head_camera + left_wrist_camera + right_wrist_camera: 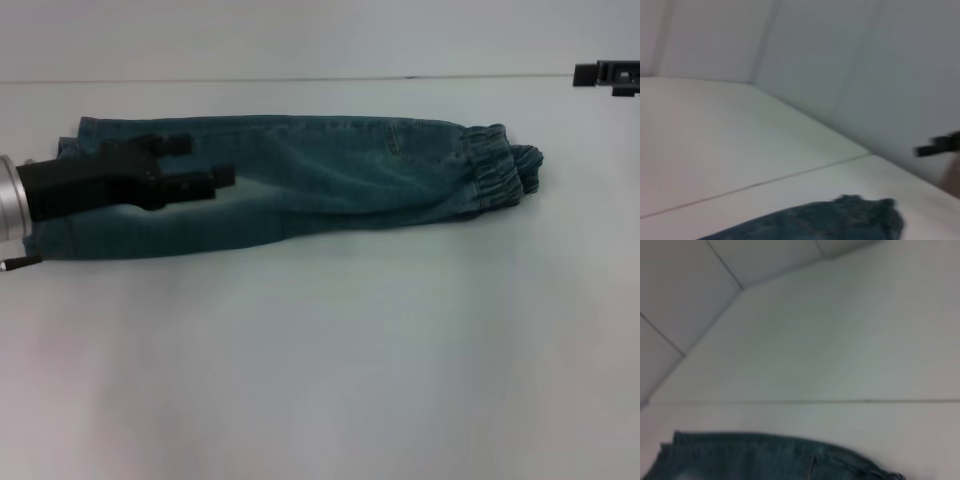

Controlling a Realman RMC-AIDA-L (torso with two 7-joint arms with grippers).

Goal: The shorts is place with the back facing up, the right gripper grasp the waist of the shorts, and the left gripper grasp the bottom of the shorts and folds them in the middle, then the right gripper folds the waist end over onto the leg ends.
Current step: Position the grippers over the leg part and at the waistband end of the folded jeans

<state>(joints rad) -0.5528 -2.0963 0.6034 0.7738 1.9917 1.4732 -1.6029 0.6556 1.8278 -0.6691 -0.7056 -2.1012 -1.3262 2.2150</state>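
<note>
Shorts (300,185) of faded blue denim lie folded lengthwise into a long band across the white table (320,380) in the head view, gathered elastic waist (495,175) to the right, leg ends under the left gripper (205,165). Its black fingers stand wide apart above the cloth, holding nothing. The right gripper (608,75) hovers over the table at the picture's right edge; whether it is open I cannot tell.

Left wrist view adds the puckered waist (865,215) on the table.

Right wrist view shows stitched seams (812,467).
</note>
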